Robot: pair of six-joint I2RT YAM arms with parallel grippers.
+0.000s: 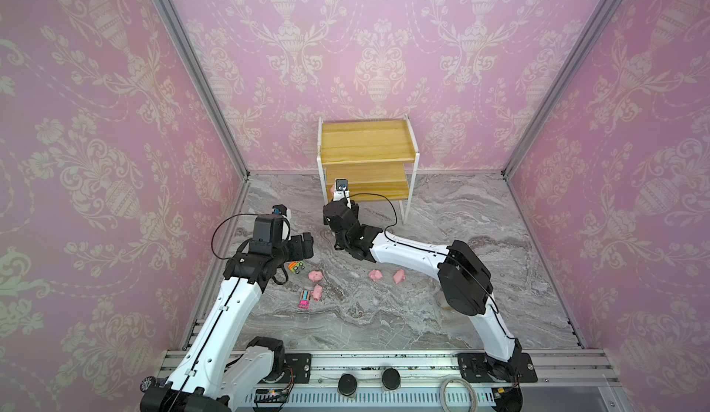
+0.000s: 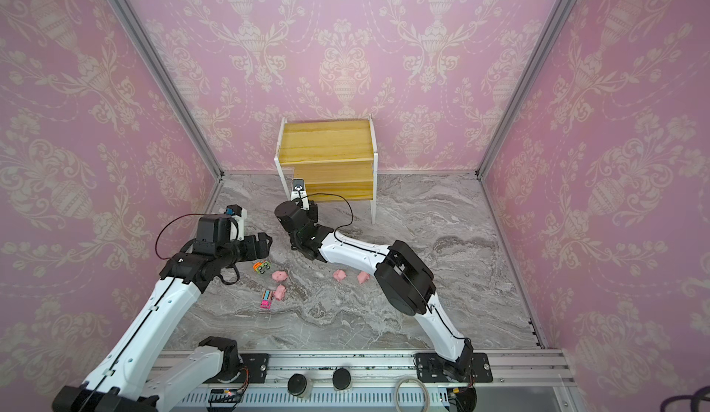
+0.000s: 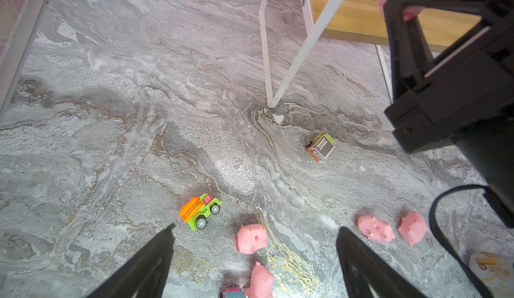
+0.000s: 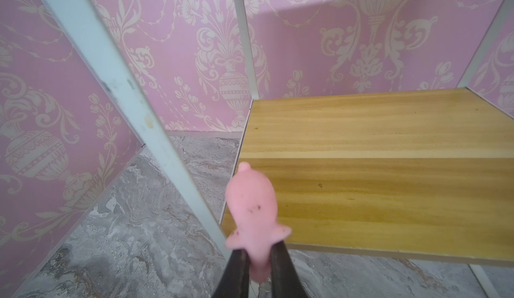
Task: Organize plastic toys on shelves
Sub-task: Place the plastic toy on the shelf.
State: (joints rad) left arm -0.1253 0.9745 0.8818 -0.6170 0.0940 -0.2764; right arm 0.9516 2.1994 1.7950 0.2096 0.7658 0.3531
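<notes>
Pink booth, marble floor

We're looking at a grey marble-look tabletop (image 1: 422, 314) boxed in by pink damask wallpaper (image 1: 365, 45) and aluminium corner posts (image 1: 194, 72). By the front metal rail (image 1: 384, 358) sit two black round knobs (image 1: 347, 383) and a looped grey cable (image 1: 444, 391). There's also a white-yellow packet (image 3: 492, 271) lying on the marble.

Shelves (image 1: 365, 141): two-tier rack with yellowish wooden boards and a thin white frame, standing upright at the back of the tabletop (image 1: 422, 314).

Orange-green truck (image 1: 297, 266): front left area. First pig (image 1: 316, 275) lies just beside it. Second pig (image 1: 317, 293) lies nearer the front, beside the pink-blue truck (image 1: 304, 299).

Third pig (image 1: 375, 275) and fourth pig (image 1: 399, 276): side by side, further right.

Brown-green truck (image 3: 320, 147): near the rack's front leg.

Fifth pig (image 4: 251, 202): clamped in the right end effector (image 4: 257, 248), at the lower board's front corner, just beside the white leg.
</notes>
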